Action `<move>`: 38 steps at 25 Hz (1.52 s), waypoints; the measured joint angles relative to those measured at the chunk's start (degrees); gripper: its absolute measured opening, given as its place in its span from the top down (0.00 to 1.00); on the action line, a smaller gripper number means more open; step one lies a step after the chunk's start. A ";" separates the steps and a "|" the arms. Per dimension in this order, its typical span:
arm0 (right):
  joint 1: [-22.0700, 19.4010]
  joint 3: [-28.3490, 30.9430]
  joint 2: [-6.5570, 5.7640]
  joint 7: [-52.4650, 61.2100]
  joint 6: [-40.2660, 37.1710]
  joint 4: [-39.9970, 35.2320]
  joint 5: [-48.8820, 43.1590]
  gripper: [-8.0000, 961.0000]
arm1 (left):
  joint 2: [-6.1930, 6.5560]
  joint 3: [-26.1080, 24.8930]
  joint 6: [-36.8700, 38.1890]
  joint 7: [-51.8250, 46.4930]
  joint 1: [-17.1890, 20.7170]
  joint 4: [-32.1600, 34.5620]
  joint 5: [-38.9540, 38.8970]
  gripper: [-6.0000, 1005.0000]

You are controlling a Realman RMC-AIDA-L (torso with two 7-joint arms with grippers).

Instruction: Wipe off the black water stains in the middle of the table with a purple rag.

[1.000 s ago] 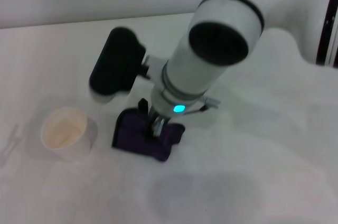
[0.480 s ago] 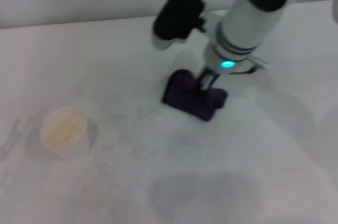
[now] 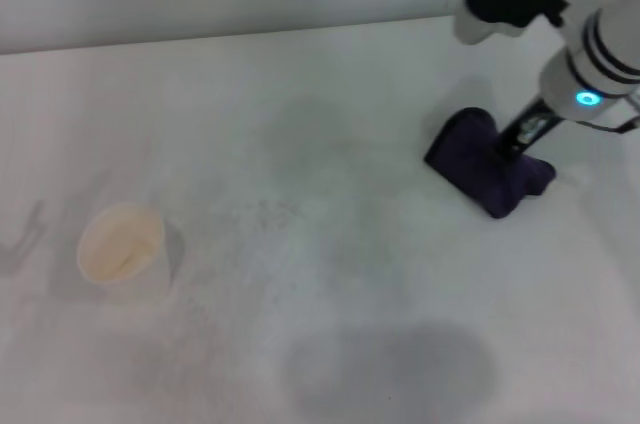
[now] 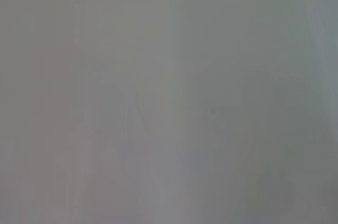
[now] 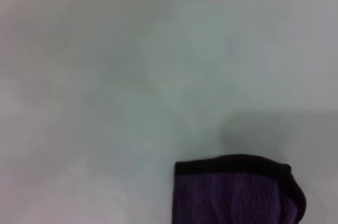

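The table (image 3: 300, 144) is the largest thing in view: a wide, flat, matte white top with faint grey speckles spread well to the left of the right gripper (image 3: 520, 141) and a soft grey shadow patch on the near side of it. No dark blot can be made out anywhere on that surface. The right arm (image 3: 600, 64) comes next, a smooth white cylinder with a black band, a glowing cyan dot on its wrist and a rounded black block jutting from its far side. Its gripper reaches down into the purple rag (image 3: 488, 172), a soft, rumpled, dark purple cloth bunched directly under and around the fingers; the fingers appear pinched on the cloth, pressing it against the tabletop. In the right wrist view the rag (image 5: 237, 192) shows a ribbed weave and a black bound edge with a rounded corner. Smallest is 1 white paper cup (image 3: 122, 249), round-mouthed with a cream inside, standing upright far to the left of the gripper, well apart from the rag.

Against the picture from 0.5 s ago, the gripper and rag have slid together from the middle of the table toward the robot's right, and the arm now sits at the right edge of the head view; the cup has not moved. The left wrist view shows only a blank grey field, and the left gripper is out of sight.
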 joint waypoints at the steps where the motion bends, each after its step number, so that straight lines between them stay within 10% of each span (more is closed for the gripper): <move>1: -0.58 0.92 -0.11 -0.28 0.21 -0.02 -0.26 0.83 | 0.00 0.00 0.01 0.00 -0.30 0.02 -0.25 0.12; 23: -8.00 15.48 -0.03 -6.68 1.85 -2.93 -0.51 0.79 | -0.10 0.01 0.96 -0.10 -2.64 -0.03 -1.51 0.12; 38: -9.64 45.72 -0.30 -34.81 1.92 -1.49 22.09 0.55 | -0.17 0.01 2.89 -0.16 -5.67 -3.61 -4.67 0.12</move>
